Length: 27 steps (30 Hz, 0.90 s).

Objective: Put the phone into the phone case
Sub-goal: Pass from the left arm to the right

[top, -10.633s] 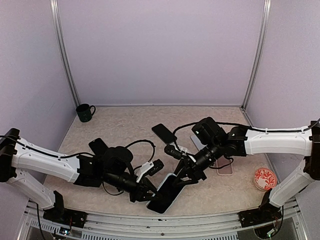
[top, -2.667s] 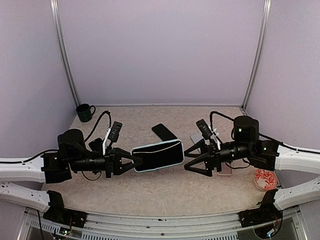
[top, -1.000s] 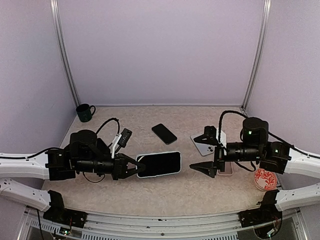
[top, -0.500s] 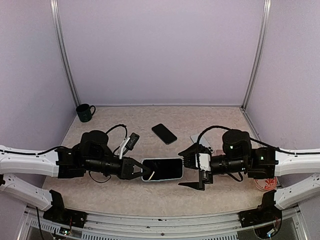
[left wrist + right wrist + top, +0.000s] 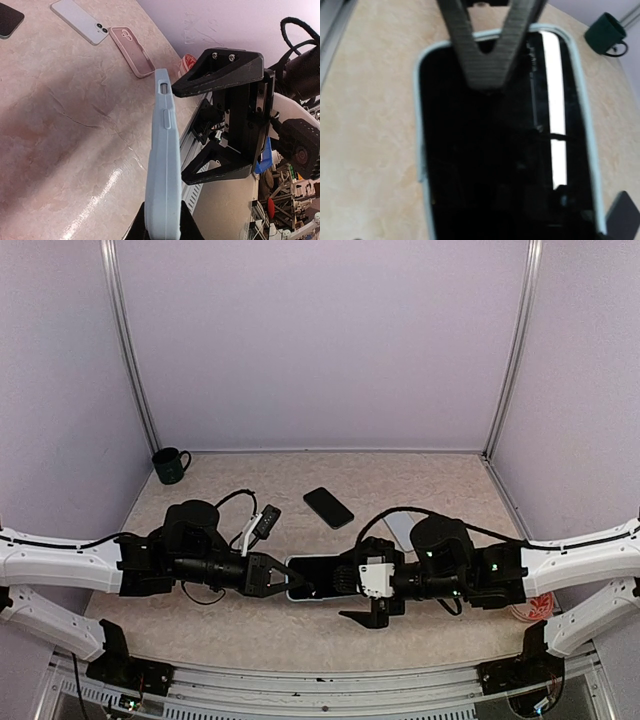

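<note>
My left gripper pinches the light-blue case, phone inside, mid-frame in the top view. My right gripper spreads wide around its far end. Next, probably: press the phone fully home.

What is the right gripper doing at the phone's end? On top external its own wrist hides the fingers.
Observer: Left wrist shows the right gripper open, fingers spread beside the light blue case, not clamped.
Reviewer: Fully seated?
Observer: Right wrist shows the case rim framing the dark screen of the phone on three visible sides.
Reviewer: Any spare case around?
Observer: Left wrist shows a pink case, empty, on the table beside a white phone.
</note>
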Motion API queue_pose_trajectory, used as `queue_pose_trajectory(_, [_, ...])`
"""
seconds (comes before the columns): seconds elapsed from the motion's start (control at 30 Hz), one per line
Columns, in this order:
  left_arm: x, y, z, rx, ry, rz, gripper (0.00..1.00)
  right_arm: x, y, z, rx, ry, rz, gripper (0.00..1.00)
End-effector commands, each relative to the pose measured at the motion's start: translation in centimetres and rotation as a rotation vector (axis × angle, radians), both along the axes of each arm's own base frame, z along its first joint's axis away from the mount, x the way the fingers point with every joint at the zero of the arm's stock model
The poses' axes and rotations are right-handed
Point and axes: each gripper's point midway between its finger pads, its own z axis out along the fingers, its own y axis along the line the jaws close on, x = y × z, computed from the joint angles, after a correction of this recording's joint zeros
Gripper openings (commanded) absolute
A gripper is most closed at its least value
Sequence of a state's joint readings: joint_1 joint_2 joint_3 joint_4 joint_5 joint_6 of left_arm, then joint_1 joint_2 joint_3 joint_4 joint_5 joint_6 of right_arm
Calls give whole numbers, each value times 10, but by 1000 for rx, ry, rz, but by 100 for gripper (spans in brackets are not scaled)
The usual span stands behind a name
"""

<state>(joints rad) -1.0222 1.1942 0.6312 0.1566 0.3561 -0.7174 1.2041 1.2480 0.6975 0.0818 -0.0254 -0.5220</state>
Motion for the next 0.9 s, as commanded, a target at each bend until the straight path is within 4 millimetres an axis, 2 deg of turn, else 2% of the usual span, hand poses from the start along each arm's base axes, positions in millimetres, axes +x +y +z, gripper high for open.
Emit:
queue_pose_trajectory(0.0, [3, -9, 36, -117, -68, -15, 0, 6, 6, 33, 82, -80, -32, 99])
queue_pose_trajectory(0.1, [4, -8, 33, -113, -66, -10, 0, 0, 4, 46, 131, -89, -9, 99])
queue_pose_trajectory(0.17, [5, -8, 33, -115, -66, -9, 0, -2, 3, 47, 132, -88, 4, 99])
queue_pose_trajectory(0.37, [5, -11, 35, -119, -69, -20, 0, 0, 6, 24, 58, -60, -3, 99])
queue_pose_trajectory(0.87, [6, -12, 40, -125, -81, -23, 0, 4, 15, 2, 7, -15, -21, 100])
